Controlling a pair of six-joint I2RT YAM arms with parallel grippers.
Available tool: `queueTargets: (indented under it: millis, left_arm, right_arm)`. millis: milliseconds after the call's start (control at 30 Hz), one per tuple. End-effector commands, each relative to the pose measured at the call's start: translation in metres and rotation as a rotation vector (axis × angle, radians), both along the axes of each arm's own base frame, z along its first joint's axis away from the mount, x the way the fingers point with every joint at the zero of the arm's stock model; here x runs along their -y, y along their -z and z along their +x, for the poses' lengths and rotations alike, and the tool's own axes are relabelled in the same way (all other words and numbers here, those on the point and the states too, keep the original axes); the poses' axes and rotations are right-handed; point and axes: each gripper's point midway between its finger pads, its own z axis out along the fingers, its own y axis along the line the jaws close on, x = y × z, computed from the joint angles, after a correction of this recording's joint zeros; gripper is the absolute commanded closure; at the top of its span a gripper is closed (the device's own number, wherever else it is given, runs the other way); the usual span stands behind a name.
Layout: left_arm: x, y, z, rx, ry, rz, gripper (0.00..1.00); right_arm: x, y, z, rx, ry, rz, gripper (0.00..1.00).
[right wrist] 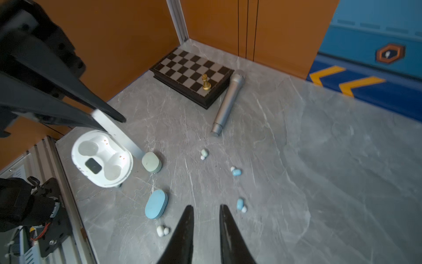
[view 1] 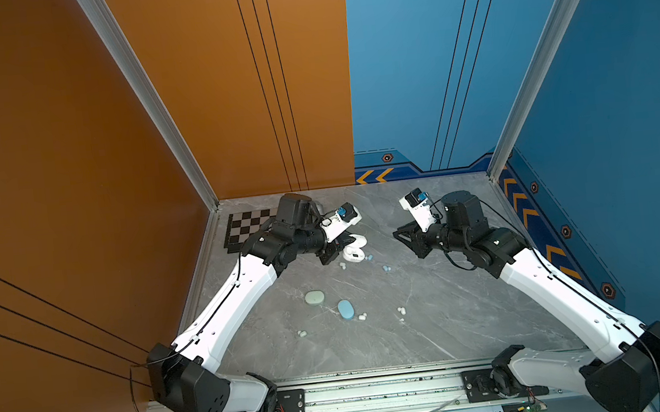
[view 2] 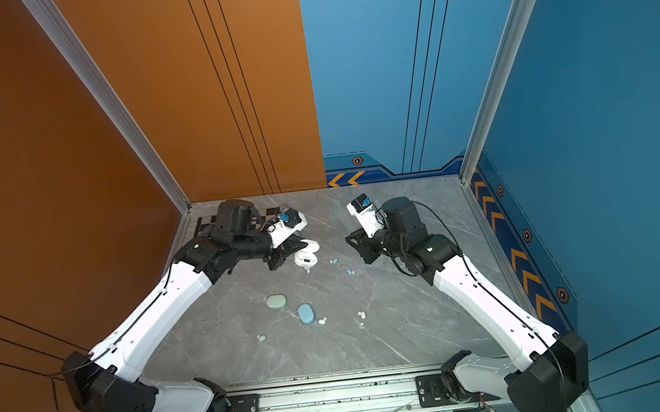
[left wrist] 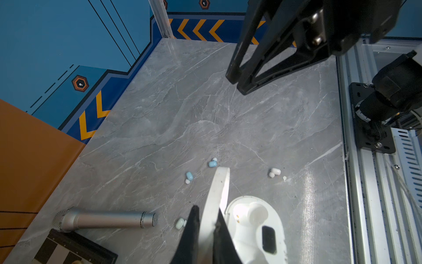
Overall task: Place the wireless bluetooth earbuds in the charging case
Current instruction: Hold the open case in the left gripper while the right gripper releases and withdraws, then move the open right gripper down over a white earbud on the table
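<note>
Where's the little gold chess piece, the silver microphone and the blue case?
gold chess piece (right wrist: pixel 206 82): right wrist view, on the middle of its body.
silver microphone (right wrist: pixel 228 100): right wrist view, on the middle of its handle.
blue case (right wrist: pixel 156 204): right wrist view, on the middle of its closed lid.

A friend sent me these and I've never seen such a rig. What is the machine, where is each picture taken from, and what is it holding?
It is a robot with two arms at a grey table. Two pictures look down from above, side by side; the other two come from a camera on each wrist. The left gripper has its jaws shut on the raised lid of an open white charging case. The right gripper holds nothing, jaws slightly apart. Lying loose are small earbuds, a closed mint case, a closed blue case, a chessboard with one gold piece, and a silver microphone.
</note>
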Motion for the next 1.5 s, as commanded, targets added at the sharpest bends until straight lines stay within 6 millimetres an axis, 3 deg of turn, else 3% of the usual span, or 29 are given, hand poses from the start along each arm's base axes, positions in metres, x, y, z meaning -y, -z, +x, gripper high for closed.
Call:
queueTargets:
  millis: [0,100,200,400,600,800,1033,1300,1467]
  left_arm:
    - [-0.007,-0.020,0.000,-0.003,-0.045,-0.047,1.00]
    - [-0.009,-0.020,0.003,-0.022,-0.074,-0.100,1.00]
    - [-0.010,-0.023,0.007,-0.050,-0.107,-0.172,1.00]
    - [-0.012,-0.027,0.012,-0.083,-0.156,-0.239,1.00]
    - [-0.013,-0.024,0.008,-0.103,-0.166,-0.255,1.00]
    - [-0.015,-0.021,0.007,-0.114,-0.168,-0.255,1.00]
    - [-0.015,-0.023,0.007,-0.121,-0.173,-0.264,1.00]
    - [-0.014,-0.023,0.007,-0.134,-0.175,-0.270,1.00]
    - [-0.012,-0.022,0.008,-0.140,-0.175,-0.269,1.00]
  right_arm:
    - [0.032,0.086,-0.036,-0.453,0.244,-0.121,0.78]
    - [0.037,0.126,-0.065,-0.627,0.311,-0.233,0.78]
    - [0.037,0.149,-0.085,-0.672,0.327,-0.338,0.73]
    - [0.023,0.188,-0.109,-0.734,0.266,-0.491,0.67]
    - [0.014,0.211,-0.118,-0.741,0.216,-0.607,0.63]
    - [0.015,0.231,-0.113,-0.744,0.227,-0.682,0.61]
    - [0.019,0.241,-0.098,-0.719,0.260,-0.732,0.62]
    - [0.046,0.239,-0.070,-0.691,0.356,-0.748,0.64]
    - [0.071,0.229,-0.038,-0.670,0.478,-0.715,0.64]
